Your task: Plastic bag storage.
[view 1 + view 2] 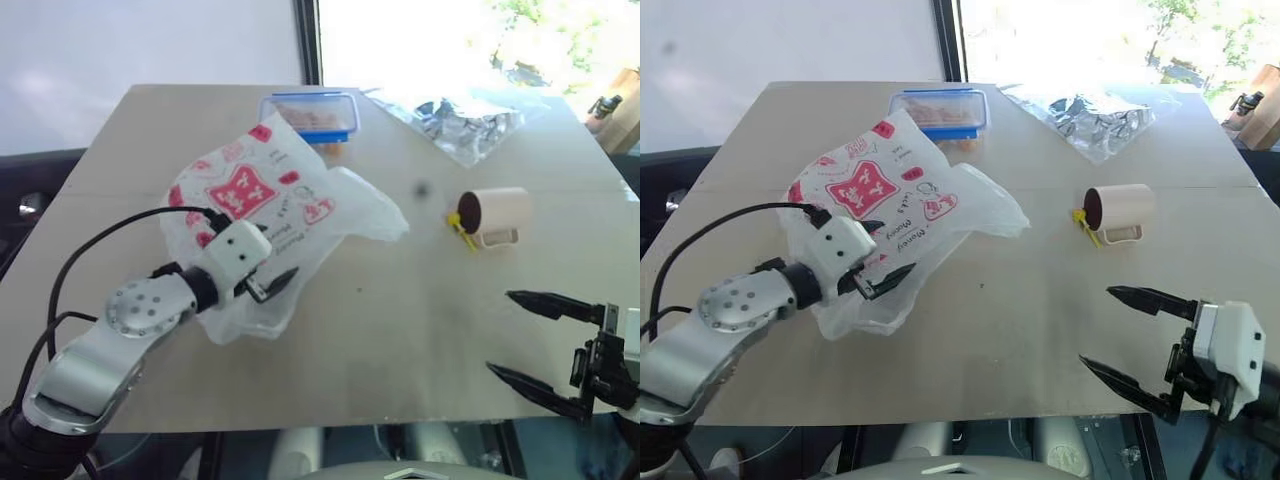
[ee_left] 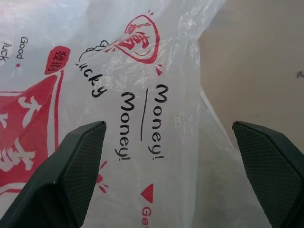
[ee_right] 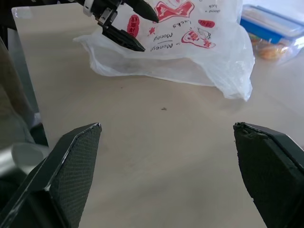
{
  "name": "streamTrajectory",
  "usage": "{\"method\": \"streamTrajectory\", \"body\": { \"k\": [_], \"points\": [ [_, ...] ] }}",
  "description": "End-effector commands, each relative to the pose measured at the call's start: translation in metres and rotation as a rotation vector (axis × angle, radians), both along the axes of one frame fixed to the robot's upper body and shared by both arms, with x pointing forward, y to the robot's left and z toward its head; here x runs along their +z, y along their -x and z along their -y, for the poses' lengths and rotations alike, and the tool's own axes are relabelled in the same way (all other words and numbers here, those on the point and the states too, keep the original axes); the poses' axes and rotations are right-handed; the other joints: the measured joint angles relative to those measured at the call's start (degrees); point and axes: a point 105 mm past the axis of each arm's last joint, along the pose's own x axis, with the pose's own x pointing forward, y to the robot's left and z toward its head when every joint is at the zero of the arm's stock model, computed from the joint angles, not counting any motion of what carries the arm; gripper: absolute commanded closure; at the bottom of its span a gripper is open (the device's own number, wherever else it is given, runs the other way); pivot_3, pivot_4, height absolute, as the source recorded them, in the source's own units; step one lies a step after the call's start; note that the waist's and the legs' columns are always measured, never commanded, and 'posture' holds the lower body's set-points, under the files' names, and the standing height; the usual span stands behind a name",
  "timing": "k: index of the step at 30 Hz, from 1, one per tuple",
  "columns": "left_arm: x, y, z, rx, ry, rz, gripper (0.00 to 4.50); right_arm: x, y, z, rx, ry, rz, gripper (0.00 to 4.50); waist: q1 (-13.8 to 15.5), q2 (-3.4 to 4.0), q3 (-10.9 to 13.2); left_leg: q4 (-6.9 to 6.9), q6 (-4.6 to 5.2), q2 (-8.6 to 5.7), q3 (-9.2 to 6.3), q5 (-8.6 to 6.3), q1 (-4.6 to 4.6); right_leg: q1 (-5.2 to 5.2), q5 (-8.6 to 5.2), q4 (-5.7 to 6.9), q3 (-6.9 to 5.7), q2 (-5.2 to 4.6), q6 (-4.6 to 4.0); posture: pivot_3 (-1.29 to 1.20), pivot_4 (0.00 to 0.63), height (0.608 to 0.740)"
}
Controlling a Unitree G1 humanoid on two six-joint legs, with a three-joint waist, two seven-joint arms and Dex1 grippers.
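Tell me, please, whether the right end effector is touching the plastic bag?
Apart. The right wrist view shows bare table between the open right end effector and the plastic bag.

Bright daylight comes from the far window, blown out to white at far right. The table is evenly lit; the sheen is stronger on its far half. Soft shadows fall toward the near side under the plastic bag and cup. Head views are mildly soft, with a small dark smudge near table centre. Wrist views are sharp on the bag print; finger pads in the foreground are crisp too.
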Motion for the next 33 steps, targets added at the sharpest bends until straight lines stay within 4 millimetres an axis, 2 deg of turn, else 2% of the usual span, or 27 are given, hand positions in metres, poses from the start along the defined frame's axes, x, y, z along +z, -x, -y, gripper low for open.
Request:
{"method": "streamTrajectory", "body": {
  "k": [1,4,6,10,16,19,23,27,28,31,33],
  "points": [
    [0.002,-0.004,0.003,-0.014,-0.036,0.051,0.07,0.002,0.001,0.015,-0.022,0.047,0.074,0.0,0.0,0.0,0.0,0.0,0.0,0.0,0.0,0.0,0.0,0.0,0.0,0.0,0.01,-0.01,0.0,0.0,0.15,0.74],
    [-0.002,-0.009,0.004,0.001,-0.049,0.058,0.07,0.003,-0.004,0.038,-0.074,0.006,0.061,0.0,0.0,0.0,0.0,0.01,0.01,0.0,0.02,0.0,0.01,0.01,0.0,0.01,0.01,-0.02,0.0,0.0,0.15,0.74],
    [-0.005,-0.012,0.003,0.013,-0.056,0.061,0.07,0.005,-0.008,0.046,-0.056,-0.012,0.041,0.0,-0.1,0.0,0.0,0.01,0.01,-0.01,0.02,0.0,0.02,0.02,0.0,0.02,0.02,-0.02,0.0,0.0,0.15,0.74],
    [-0.006,-0.016,0.004,0.018,-0.058,0.07,0.07,0.006,-0.012,0.05,0.014,0.018,0.022,0.0,-0.3,0.02,0.0,0.01,0.01,-0.01,0.0,0.0,0.03,0.01,0.0,0.05,0.03,0.03,-0.01,0.0,0.15,0.74],
    [-0.018,-0.022,0.001,0.08,-0.127,0.09,0.07,0.011,-0.013,0.051,0.083,0.064,0.038,0.0,-0.2,0.02,0.0,0.01,0.02,-0.04,0.0,0.0,0.0,0.02,0.01,0.02,0.04,-0.03,0.01,0.0,0.15,0.74],
    [-0.018,-0.029,0.0,0.127,-0.156,0.147,0.91,0.01,-0.014,0.045,0.093,0.061,0.037,0.0,-0.1,0.02,0.0,0.03,0.02,-0.05,-0.02,0.0,-0.02,0.02,0.01,0.03,0.01,-0.03,0.01,0.0,0.15,0.74],
    [-0.011,-0.032,0.003,0.15,-0.143,0.231,2.83,0.014,-0.02,0.031,0.081,0.061,0.061,0.0,-0.1,0.02,0.0,0.03,0.02,-0.03,-0.07,0.0,-0.02,0.02,0.01,0.06,-0.02,0.0,0.01,0.0,0.15,0.74],
    [-0.005,-0.037,-0.007,0.187,-0.152,0.288,4.3,0.014,-0.027,0.02,0.046,0.036,0.055,0.0,-0.2,0.03,0.0,0.04,0.02,-0.03,-0.06,0.0,0.0,0.02,0.01,0.06,0.02,-0.01,0.01,0.0,0.15,0.74],
    [0.001,-0.039,-0.008,0.192,-0.139,0.315,4.44,0.013,-0.031,0.017,0.026,0.027,0.048,0.0,-0.2,0.02,0.0,0.03,0.02,-0.03,-0.06,0.0,0.0,0.02,0.01,0.07,0.01,-0.02,0.01,0.0,0.15,0.74],
    [0.017,-0.042,-0.009,0.195,-0.097,0.366,4.44,0.01,-0.038,0.012,-0.019,0.01,0.036,0.0,-0.1,0.01,0.0,0.04,0.02,-0.03,-0.09,0.0,-0.02,0.02,0.02,0.08,-0.03,-0.03,0.01,0.0,0.15,0.74],
    [0.035,-0.048,-0.013,0.223,0.036,0.351,4.44,0.007,-0.047,0.008,-0.079,0.008,0.068,0.0,0.0,0.0,0.0,0.05,0.02,-0.03,-0.1,0.0,-0.03,0.02,0.02,0.08,-0.05,-0.05,0.01,0.0,0.15,0.74]
  ]
}}
